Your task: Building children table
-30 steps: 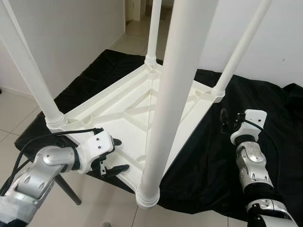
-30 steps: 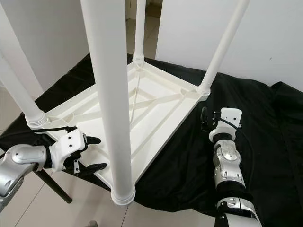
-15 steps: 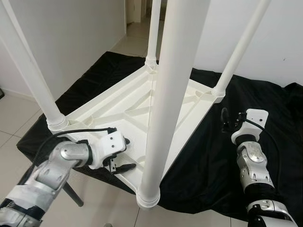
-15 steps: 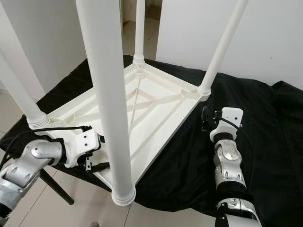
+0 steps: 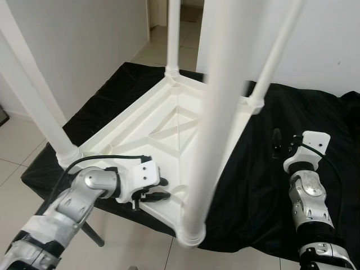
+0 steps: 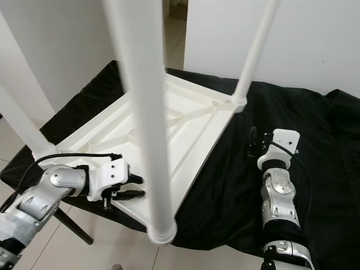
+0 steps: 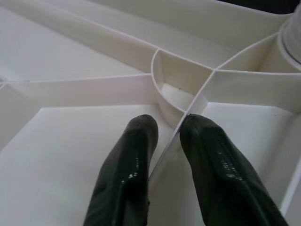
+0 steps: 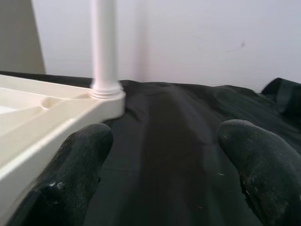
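Observation:
A white children's table (image 5: 169, 121) lies upside down on a black cloth (image 5: 247, 191), its four legs pointing up. The nearest leg (image 5: 216, 124) rises close in front of me. My left gripper (image 5: 164, 189) is at the table's near left edge. In the left wrist view its two fingers (image 7: 136, 141) stand on either side of a thin rib (image 7: 188, 113) on the underside, beside a small round socket. My right gripper (image 5: 281, 145) hovers over the cloth to the right of the table, open with nothing between its fingers (image 8: 84, 155).
The cloth covers a low stand; one dark strut (image 5: 93, 236) reaches the tiled floor (image 5: 17, 146) at the near left. White walls stand left and behind, with a doorway (image 5: 157, 17) at the back. The cloth lies bare to the right of the table.
My left gripper has moved right onto the table's near edge and its fingers have come closer together around the rib. The right arm has moved slightly. The camera has shifted.

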You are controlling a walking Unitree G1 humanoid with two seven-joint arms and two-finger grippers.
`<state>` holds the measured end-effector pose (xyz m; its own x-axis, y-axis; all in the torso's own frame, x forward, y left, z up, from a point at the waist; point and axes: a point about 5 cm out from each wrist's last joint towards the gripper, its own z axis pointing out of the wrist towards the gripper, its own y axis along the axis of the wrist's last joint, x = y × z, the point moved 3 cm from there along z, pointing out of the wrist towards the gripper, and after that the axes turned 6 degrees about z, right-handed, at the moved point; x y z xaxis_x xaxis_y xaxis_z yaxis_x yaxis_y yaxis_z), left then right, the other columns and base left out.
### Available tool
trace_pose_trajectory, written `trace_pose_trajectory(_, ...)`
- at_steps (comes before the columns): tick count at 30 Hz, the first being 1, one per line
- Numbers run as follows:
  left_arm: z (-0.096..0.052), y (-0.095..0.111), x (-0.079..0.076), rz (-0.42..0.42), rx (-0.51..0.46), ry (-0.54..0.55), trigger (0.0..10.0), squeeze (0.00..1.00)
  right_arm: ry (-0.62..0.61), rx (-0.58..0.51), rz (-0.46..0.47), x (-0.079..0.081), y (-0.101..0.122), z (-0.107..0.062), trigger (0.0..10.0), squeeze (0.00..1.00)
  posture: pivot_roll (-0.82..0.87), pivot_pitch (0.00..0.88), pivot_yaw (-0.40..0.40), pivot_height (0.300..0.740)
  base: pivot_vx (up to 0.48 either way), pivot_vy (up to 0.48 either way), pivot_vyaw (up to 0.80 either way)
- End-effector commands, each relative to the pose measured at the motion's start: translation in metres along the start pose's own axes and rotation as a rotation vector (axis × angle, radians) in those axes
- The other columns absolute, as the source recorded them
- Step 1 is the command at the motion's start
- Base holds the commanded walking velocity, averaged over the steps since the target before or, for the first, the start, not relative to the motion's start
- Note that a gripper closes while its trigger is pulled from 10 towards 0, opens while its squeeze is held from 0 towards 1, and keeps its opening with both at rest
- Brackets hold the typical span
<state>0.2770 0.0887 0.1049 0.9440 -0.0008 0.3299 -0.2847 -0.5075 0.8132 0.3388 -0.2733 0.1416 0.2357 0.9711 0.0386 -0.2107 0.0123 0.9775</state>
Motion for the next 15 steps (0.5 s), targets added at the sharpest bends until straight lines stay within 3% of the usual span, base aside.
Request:
trace_pose_trajectory(1, 0.002, -0.011, 0.001, -0.040, 0.044, 0.017, 0.0, 0.00, -0.010, 0.019, 0.006, -0.002, -0.004, -0.003, 10.0, 0.00, -0.05, 0.000, 0.000, 0.740, 0.000, 0.000, 0.00)
trace_pose_trajectory(10, 0.014, -0.003, 0.011, -0.016, 0.011, 0.076, 0.0, 0.00, -0.017, 0.019, 0.006, -0.001, -0.003, -0.005, 10.0, 0.00, -0.05, 0.000, -0.006, 0.740, 0.000, 0.000, 0.00)
trace_pose_trajectory(11, 0.016, -0.001, 0.014, -0.007, 0.009, 0.098, 10.0, 0.00, -0.021, 0.020, 0.005, -0.001, -0.004, -0.006, 10.0, 0.00, -0.05, 0.000, -0.007, 0.740, 0.000, 0.000, 0.00)
trace_pose_trajectory(15, 0.021, 0.002, 0.019, 0.001, -0.006, 0.137, 10.0, 0.00, -0.033, 0.028, 0.009, 0.001, -0.008, -0.010, 10.0, 0.00, -0.05, 0.000, -0.007, 0.740, 0.000, 0.000, 0.00)
